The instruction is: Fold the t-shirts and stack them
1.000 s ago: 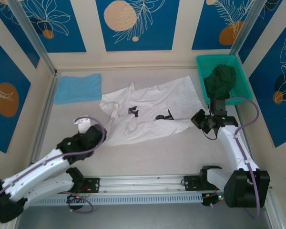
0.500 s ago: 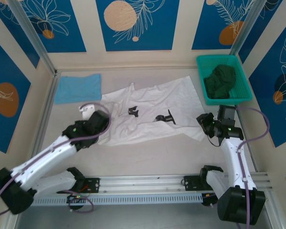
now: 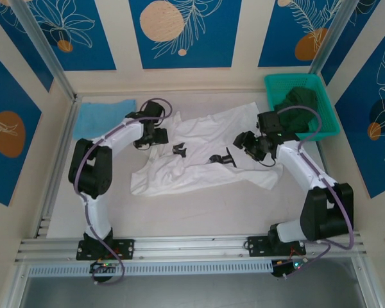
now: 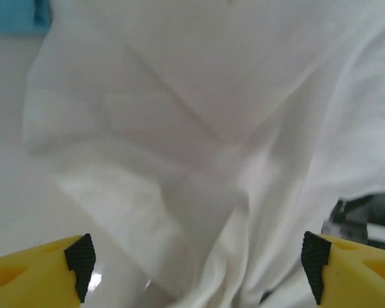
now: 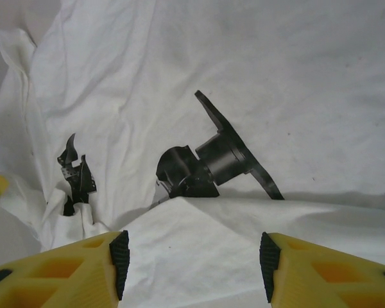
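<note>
White shirt [image 3: 199, 157] released, rumpled on the worktop [image 3: 199, 215]; left fingers [image 4: 81, 256] and right fingers [image 5: 120, 262] were opened (nothing held) and moved in over its chest, so a fresh grasp seems due. Blue shirt [image 3: 104, 119] lies far-left.

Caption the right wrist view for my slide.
Right arm's open fingers poised over the rumpled white t-shirt and its black prints.

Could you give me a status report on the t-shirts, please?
Left gripper open, right gripper open, both over white t-shirt. Shirt spread, crumpled, unfolded. Light-blue t-shirt apart, far left. Nothing obstructing.
</note>
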{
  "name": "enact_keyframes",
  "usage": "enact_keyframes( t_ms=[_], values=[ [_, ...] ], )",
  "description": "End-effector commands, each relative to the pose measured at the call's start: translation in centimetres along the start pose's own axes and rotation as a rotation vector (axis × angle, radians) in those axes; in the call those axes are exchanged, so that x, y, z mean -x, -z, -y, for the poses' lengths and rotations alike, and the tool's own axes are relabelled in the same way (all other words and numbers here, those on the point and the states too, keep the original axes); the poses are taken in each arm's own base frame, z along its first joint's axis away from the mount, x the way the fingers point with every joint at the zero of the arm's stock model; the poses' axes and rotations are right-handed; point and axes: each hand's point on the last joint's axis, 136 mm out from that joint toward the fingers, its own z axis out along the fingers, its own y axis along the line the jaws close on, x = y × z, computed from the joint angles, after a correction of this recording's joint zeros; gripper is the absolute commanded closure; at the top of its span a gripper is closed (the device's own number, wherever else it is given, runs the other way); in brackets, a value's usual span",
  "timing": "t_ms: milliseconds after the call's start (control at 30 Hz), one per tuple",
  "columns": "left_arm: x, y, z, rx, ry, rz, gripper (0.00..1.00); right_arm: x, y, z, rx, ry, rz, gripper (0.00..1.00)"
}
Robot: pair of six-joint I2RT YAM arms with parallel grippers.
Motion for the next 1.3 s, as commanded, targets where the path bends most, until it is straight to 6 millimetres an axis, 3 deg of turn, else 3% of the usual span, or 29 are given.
enact_keyframes(
  t_ms=[0,100,267,333,400,467,533,700,933,1100,1267],
  values=[
    [0.2,-0.4,0.6,-0.017,-0.029,-0.038,0.18,1.8,-1.4,-0.9,-0.04,0.033,0.018,0.42],
    [0.3,-1.5,0.3,0.013,-0.037,-0.06,0.25,3.3,-3.3,-1.7,-0.069,0.035,0.006,0.42],
    [0.2,-2.0,0.4,-0.019,-0.029,-0.061,0.47,6.3,-6.9,-3.3,-0.127,0.072,-0.004,0.43],
    [0.0,-2.0,0.3,-0.017,-0.037,-0.062,0.62,7.3,-8.4,-3.6,-0.144,0.066,-0.012,0.43],
    [-0.1,-1.8,-0.6,0.019,-0.042,-0.049,0.84,8.3,-9.9,-4.1,-0.141,0.041,-0.001,0.45],
    [-0.2,-1.2,-1.9,0.051,-0.031,-0.02,0.93,8.9,-11.5,-5.0,-0.108,0.027,-0.008,0.47],
    [-0.1,-0.8,-2.7,0.037,-0.014,0.013,0.94,9.5,-12.9,-6.0,-0.098,0.037,-0.025,0.49],
    [-0.8,-0.3,-5.5,0.079,0.016,0.051,0.94,11.0,-15.9,-6.1,-0.145,0.013,-0.046,0.54],
    [-2.6,-0.3,-12.1,0.166,0.178,0.088,0.96,12.2,-18.0,-4.3,-0.094,-0.138,-0.066,0.6],
    [-2.4,-1.1,-16.0,0.23,0.265,0.07,0.95,12.6,-19.1,-3.6,-0.097,-0.165,-0.077,0.61],
    [-1.8,-1.9,-18.6,0.279,0.345,0.052,0.86,12.6,-19.6,-2.9,-0.098,-0.191,-0.08,0.6]
  ],
)
